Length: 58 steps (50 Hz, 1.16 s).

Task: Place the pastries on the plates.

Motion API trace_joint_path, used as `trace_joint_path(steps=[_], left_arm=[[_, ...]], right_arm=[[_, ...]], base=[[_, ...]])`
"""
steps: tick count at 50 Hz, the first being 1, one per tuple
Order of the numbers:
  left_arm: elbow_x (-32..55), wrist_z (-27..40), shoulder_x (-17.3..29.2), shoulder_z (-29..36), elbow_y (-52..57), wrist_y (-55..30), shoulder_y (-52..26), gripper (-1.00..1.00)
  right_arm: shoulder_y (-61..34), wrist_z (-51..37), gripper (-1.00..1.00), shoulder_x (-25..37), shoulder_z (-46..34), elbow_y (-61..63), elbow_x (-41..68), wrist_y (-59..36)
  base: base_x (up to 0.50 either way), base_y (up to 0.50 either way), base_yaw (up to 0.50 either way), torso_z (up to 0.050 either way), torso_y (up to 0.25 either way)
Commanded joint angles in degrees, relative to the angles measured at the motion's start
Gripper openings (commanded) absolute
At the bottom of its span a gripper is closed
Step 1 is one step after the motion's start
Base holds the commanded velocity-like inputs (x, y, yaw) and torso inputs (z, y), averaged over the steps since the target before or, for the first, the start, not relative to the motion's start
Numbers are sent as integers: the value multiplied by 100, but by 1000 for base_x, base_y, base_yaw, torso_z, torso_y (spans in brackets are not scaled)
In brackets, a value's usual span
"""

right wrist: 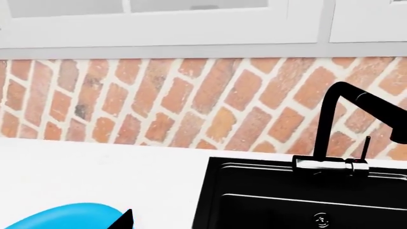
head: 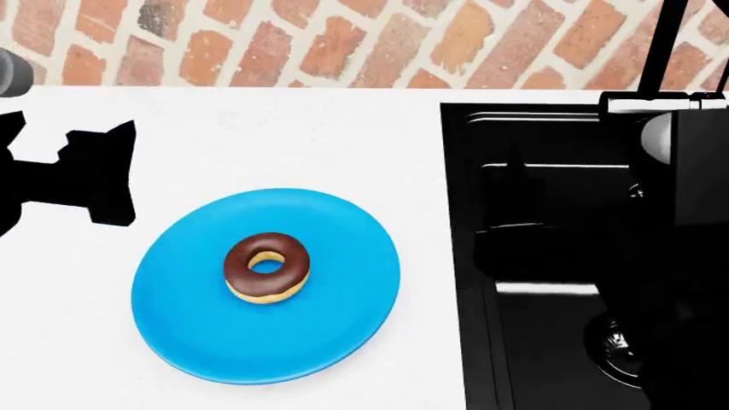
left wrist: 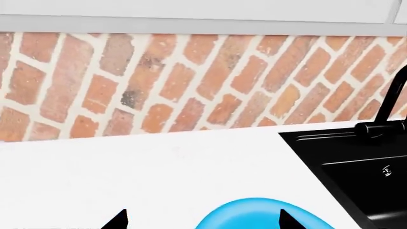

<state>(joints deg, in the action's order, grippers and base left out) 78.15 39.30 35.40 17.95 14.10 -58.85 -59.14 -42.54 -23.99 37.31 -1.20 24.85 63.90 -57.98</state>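
In the head view a chocolate-glazed ring doughnut (head: 266,267) lies flat near the middle of the bright blue plate (head: 341,333) on the white counter. My left gripper (head: 125,175) hovers as a dark shape left of the plate and apart from it. In the left wrist view its gripper (left wrist: 203,222) is open, its black fingertips (left wrist: 119,220) set wide, with the blue plate's rim (left wrist: 254,214) between them and nothing held. Only one fingertip (right wrist: 125,220) of my right gripper (right wrist: 203,223) shows, far out to the side by the plate's edge (right wrist: 64,217); the other is lost against the black sink.
A black sink (head: 547,256) is set into the counter right of the plate, with a black faucet (right wrist: 337,119) at its back. My right arm (head: 695,162) hangs over the sink. A brick wall (head: 341,43) closes the counter's far side.
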Motion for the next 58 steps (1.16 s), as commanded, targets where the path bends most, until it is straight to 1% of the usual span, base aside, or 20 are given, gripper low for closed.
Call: trace_joint_path(steps=[1, 3, 4, 5, 6, 8, 10, 13, 14, 15, 16, 17, 27, 29, 36, 42, 48, 50, 54, 58], left_arm=[[257, 206, 221, -156, 234, -61, 88, 100], [329, 296, 167, -151, 156, -100, -4, 100], [721, 363, 473, -403, 388, -150, 147, 100], [764, 389, 499, -424, 412, -160, 140, 100], [541, 363, 272, -234, 208, -164, -60, 100], [887, 474, 508, -424, 397, -226, 19, 100], [467, 437, 24, -37, -67, -249, -424, 100], [1117, 601, 416, -270, 209, -496, -439, 100], [769, 509, 143, -26, 9, -477, -647, 100], [878, 557, 168, -92, -17, -468, -641, 100], [551, 432, -53, 140, -222, -447, -807, 100], [533, 429, -81, 122, -301, -418, -869, 100], [980, 609, 155, -34, -109, -625, -1142, 100], [1333, 787, 331, -190, 6, -698, -1187, 100], [1992, 1177, 484, -283, 38, -859, -1506, 100], [1981, 1194, 375, -173, -232, -910, -1819, 100], [1796, 1054, -8, -2, -809, -863, -2332, 100], [2130, 1185, 167, -92, -716, -963, -2425, 100], [2209, 1168, 203, -46, -794, -1072, -2638, 100], [1963, 995, -68, 113, -1056, -1059, -2976, 100]], right_arm=[[-114, -74, 100, 43, -40, -2, 26, -77], [-152, -97, 100, 53, -28, 1, 65, -106], [-174, -100, 100, 49, -55, -20, 40, -110], [-193, -103, 100, 48, -67, -23, 36, -115], [-222, -124, 100, 50, -59, -5, 70, -139], [-288, -153, 100, 61, -45, -11, 116, -178], [-434, -160, 100, 82, -73, -50, 153, -251], [-656, -249, 100, 92, -84, -77, 269, -394], [-719, -269, 100, 85, -107, -86, 282, -428], [-762, -289, 100, 67, -111, -106, 302, -445], [-823, -307, 100, 47, -137, -125, 304, -465], [-908, -319, 100, 25, -161, -157, 313, -490], [-1448, -425, 100, -19, -244, -308, 464, -703], [-1579, -457, 100, -35, -242, -351, 508, -744], [-1846, -503, 100, -68, -249, -414, 569, -787], [-2235, -472, 100, -149, -356, -583, 560, -838], [-2734, -365, 100, -205, -566, -797, 514, -964], [-2992, -319, 100, -217, -637, -923, 475, -1012], [-3313, -279, 100, -232, -735, -1074, 433, -1090], [-3597, -177, 100, -235, -838, -1233, 310, -1072]], base=[[0, 0, 0, 0, 0], [0, 0, 0, 0, 0], [0, 0, 0, 0, 0], [0, 0, 0, 0, 0], [0, 0, 0, 0, 0], [0, 0, 0, 0, 0], [0, 0, 0, 0, 0], [0, 0, 0, 0, 0], [0, 0, 0, 0, 0], [0, 0, 0, 0, 0], [0, 0, 0, 0, 0], [0, 0, 0, 0, 0], [0, 0, 0, 0, 0], [0, 0, 0, 0, 0], [0, 0, 0, 0, 0], [0, 0, 0, 0, 0], [0, 0, 0, 0, 0], [0, 0, 0, 0, 0], [0, 0, 0, 0, 0], [0, 0, 0, 0, 0]])
